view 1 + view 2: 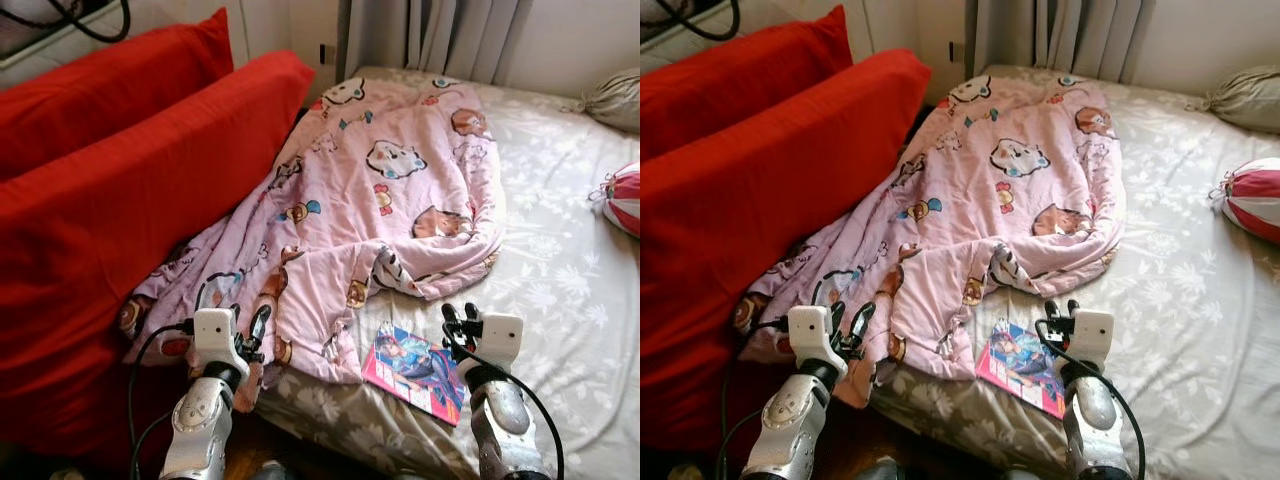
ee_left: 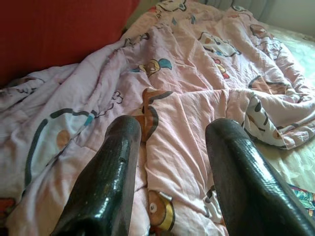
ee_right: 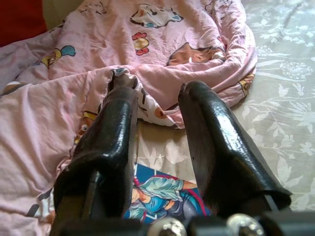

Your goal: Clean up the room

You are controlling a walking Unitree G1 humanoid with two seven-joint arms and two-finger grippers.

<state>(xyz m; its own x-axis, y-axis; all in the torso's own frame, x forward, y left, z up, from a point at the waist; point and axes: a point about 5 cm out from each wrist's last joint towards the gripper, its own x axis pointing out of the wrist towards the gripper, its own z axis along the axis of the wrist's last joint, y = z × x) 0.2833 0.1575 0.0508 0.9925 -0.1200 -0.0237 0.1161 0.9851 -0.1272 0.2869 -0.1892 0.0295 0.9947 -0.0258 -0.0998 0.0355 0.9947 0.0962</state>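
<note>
A crumpled pink cartoon-print blanket (image 1: 370, 190) lies spread across the left half of the bed, its lower end hanging over the bed's near corner. A colourful comic book (image 1: 415, 368) rests on the sheet near the front edge, just right of the blanket's hem. My left gripper (image 1: 250, 335) hovers open over the blanket's lower corner, its fingers (image 2: 106, 182) apart with only fabric beyond them. Just above the book's right edge, my right gripper (image 1: 459, 325) is open, with the book (image 3: 162, 194) showing between its fingers (image 3: 219, 147).
Two big red cushions (image 1: 110, 190) lean against the bed's left side. The bed has a grey floral sheet (image 1: 560, 290). A red-and-white striped cushion (image 1: 625, 198) and a grey pillow (image 1: 615, 98) lie at the far right. Curtains (image 1: 440, 35) hang behind.
</note>
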